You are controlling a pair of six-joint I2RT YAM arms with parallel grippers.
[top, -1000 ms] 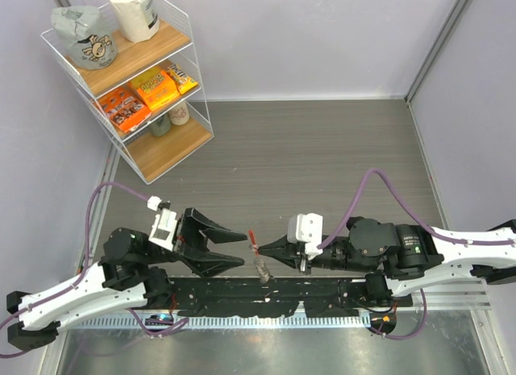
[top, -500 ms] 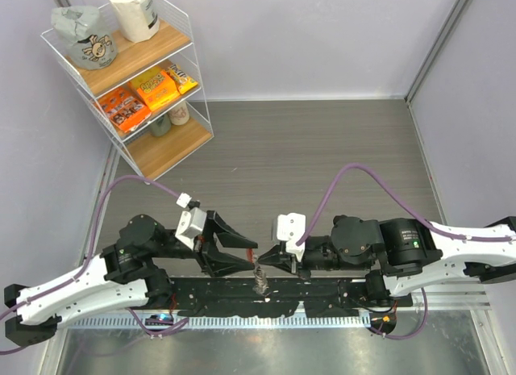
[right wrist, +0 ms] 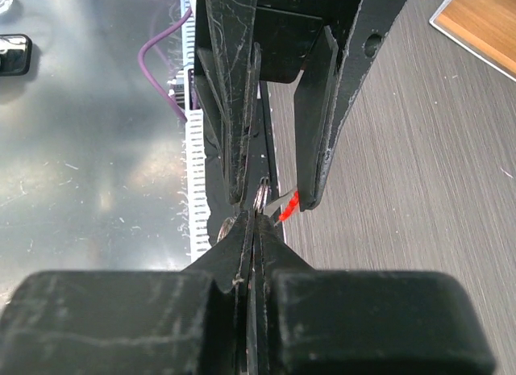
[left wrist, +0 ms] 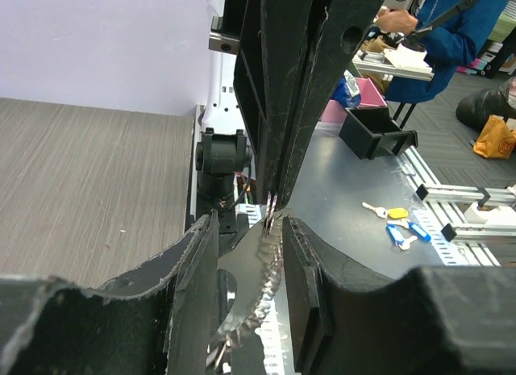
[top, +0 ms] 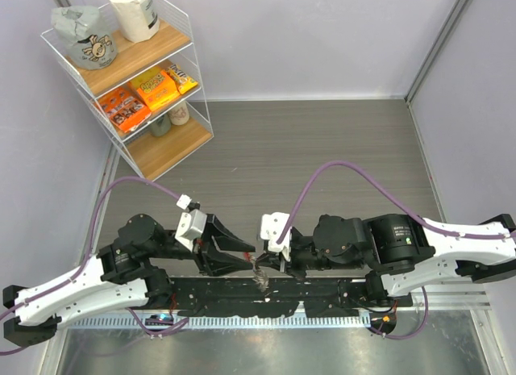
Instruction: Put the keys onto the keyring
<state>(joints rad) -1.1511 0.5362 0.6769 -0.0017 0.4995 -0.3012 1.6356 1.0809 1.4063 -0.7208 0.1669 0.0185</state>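
Over the last second, my left gripper (top: 244,260) has moved right and my right gripper (top: 266,260) has moved left; the 2 tips now meet. My left jaws have narrowed and now flank the keyring (top: 259,273), which has shifted slightly toward the arm bases.

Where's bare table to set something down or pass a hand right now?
Free: the wide grey table stretch bounded by the wire shelf rack, back wall and right wall. Crowded: the near edge at centre, where the left gripper and right gripper meet around the keyring, with purple cables looping above.
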